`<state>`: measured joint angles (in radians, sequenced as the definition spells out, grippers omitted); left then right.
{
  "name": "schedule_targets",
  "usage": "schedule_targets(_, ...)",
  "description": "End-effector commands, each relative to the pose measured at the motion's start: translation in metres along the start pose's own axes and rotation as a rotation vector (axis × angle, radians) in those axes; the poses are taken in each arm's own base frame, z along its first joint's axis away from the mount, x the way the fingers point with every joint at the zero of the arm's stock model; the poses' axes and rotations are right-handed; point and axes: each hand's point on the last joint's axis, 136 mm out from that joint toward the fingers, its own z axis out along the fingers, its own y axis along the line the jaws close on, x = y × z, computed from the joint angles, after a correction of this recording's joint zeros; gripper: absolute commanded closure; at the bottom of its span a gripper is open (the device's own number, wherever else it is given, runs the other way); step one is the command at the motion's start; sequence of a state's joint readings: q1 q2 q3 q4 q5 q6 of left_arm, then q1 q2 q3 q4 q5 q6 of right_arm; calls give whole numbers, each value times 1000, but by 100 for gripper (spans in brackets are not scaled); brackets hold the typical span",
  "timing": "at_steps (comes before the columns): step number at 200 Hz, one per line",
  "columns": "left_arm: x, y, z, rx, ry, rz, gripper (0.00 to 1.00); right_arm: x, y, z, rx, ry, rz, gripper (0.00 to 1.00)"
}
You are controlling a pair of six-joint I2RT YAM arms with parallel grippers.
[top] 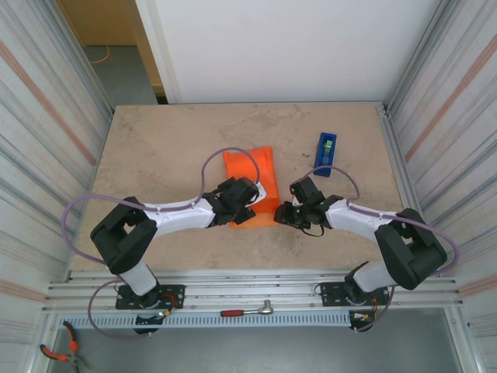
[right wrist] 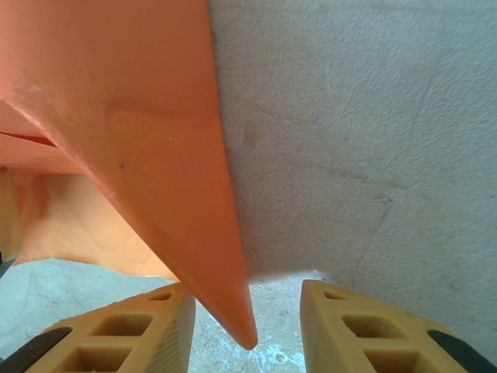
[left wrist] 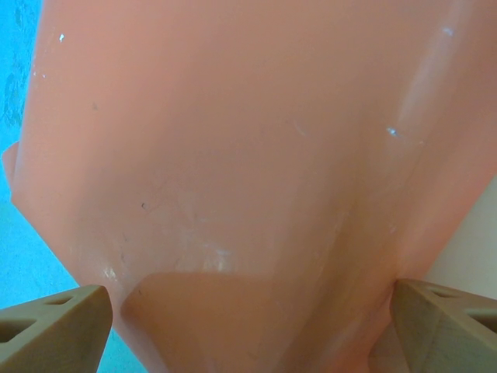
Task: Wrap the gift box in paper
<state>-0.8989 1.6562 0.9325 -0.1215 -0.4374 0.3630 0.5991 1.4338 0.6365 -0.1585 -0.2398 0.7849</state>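
Orange paper [right wrist: 147, 116], tip seemingly inside right hand [right wrist: 245, 311]

The thin orange paper sheet [top: 252, 175] is lying on the beige tabletop [top: 155, 148], the narrow blue plastic tape dispenser [top: 326, 145] sitting at its two o'clock.

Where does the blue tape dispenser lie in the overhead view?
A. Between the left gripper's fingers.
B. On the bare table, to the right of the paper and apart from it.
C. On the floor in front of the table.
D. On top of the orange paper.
B: the blue tape dispenser lies on the table, with bare tabletop between it and the orange paper to its left.
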Motion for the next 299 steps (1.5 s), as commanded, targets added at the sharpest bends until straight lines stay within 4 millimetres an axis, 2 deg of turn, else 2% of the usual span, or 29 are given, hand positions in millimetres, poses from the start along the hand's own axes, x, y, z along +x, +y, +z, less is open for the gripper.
schedule_targets(1,1,-2,2,-12,9,17,7,-6,15,0,-33,-6,1,65)
schedule_targets(45,2,-5,3,-7,16,25,8,-8,27,-1,-54,-9,-19,90)
schedule_targets(67,3,-7,4,-3,19,31,7,-9,32,-1,-63,-8,-27,98)
schedule_targets(150,1,-9,4,3,14,37,8,-15,52,15,-106,-21,-25,100)
schedule_targets(199,1,-11,3,5,13,41,8,-21,60,32,-111,-49,-14,100)
schedule_targets(215,0,-11,2,6,11,41,8,-19,57,40,-97,-56,-9,91)
schedule_targets(233,0,-12,2,9,9,42,8,-15,53,47,-85,-44,1,76)
schedule_targets(267,-2,-14,0,10,3,38,9,-1,47,51,-85,-15,4,69)
schedule_targets(299,-1,-14,-1,11,2,34,9,-1,44,29,-90,-37,-4,63)
